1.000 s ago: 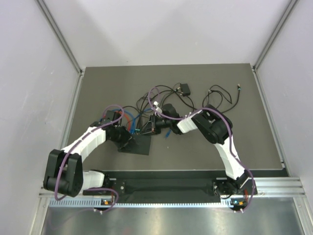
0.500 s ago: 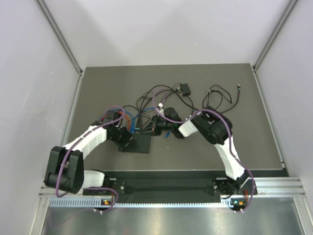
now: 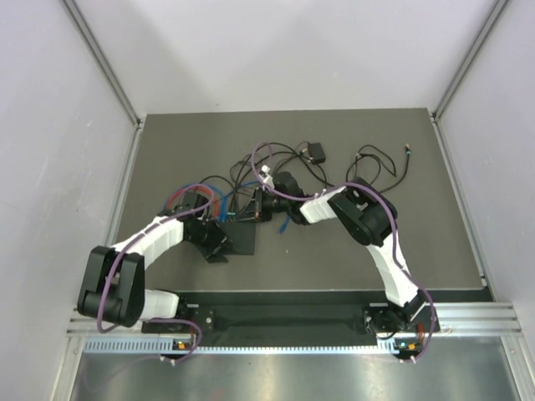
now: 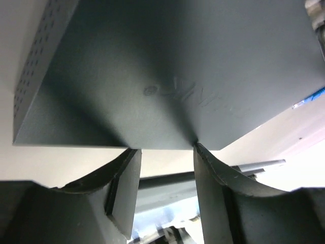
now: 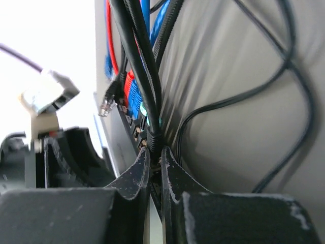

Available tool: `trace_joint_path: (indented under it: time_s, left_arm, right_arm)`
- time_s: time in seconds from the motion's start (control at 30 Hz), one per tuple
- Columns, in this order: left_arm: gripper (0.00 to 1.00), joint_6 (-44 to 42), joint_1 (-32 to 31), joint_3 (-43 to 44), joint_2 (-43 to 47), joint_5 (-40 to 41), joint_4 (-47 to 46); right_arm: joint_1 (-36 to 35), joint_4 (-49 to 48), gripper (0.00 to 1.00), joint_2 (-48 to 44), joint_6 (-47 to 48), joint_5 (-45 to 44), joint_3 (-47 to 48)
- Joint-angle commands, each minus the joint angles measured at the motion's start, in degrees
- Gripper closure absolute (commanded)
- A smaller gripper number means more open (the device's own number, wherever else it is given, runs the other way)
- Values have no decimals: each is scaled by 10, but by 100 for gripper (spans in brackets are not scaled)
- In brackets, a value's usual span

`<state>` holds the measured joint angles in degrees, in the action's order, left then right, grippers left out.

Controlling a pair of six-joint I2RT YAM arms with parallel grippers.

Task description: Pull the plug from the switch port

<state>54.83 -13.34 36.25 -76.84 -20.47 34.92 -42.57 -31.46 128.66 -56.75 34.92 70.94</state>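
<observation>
view: left wrist | flat matte-black rectangular box (image 4: 167, 76), perforated left side, faint logo | left gripper (image 4: 165, 149) fingers apart, tips touching box's near edge | blue cable (image 4: 310, 96) far right

A small black adapter block (image 3: 315, 152) lies on the dark grey surface (image 3: 351, 259), its thin black cable (image 3: 282, 155) looping leftward, a separate black cable (image 3: 380, 167) to its right, and blue cables (image 3: 219, 202) and a red cable (image 3: 175, 199) at its lower left.

Dark grey tabletop (image 3: 209, 134) between pale lilac walls (image 3: 50, 125)
</observation>
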Motion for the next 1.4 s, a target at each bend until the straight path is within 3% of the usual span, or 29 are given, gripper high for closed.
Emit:
trace_joint_path:
  time_s: [0.0, 0.23, 0.4, 0.67, 0.83, 1.03, 1.17, 1.37]
  left_arm:
    - [48, -31, -9, -25, 69, 5, -15]
    - [33, -26, -8, -13, 158, 2, -12]
    - [30, -38, -8, 35, 174, 46, -4]
    - [37, -35, -8, 115, 38, 66, -41]
    - [38, 14, -18, 207, -63, 144, 122]
    - [36, 56, -26, 230, -87, 170, 117]
    - [37, 77, -30, 284, -164, 184, 200]
    - [37, 91, -36, 349, -234, 199, 243]
  right_arm:
    - [27, -160, 100, 18, -63, -6, 3]
    - [26, -151, 100, -18, -42, -2, -62]
    - [16, -162, 100, -34, -35, 2, -94]
    - [5, -123, 100, -53, 0, 5, -85]
    - [1, -61, 100, -69, 59, -9, -64]
    - [-2, -40, 100, -67, 78, -14, -62]
    - [-2, -39, 100, -70, 88, -20, -67]
    - [-2, -53, 100, -63, 82, -20, -58]
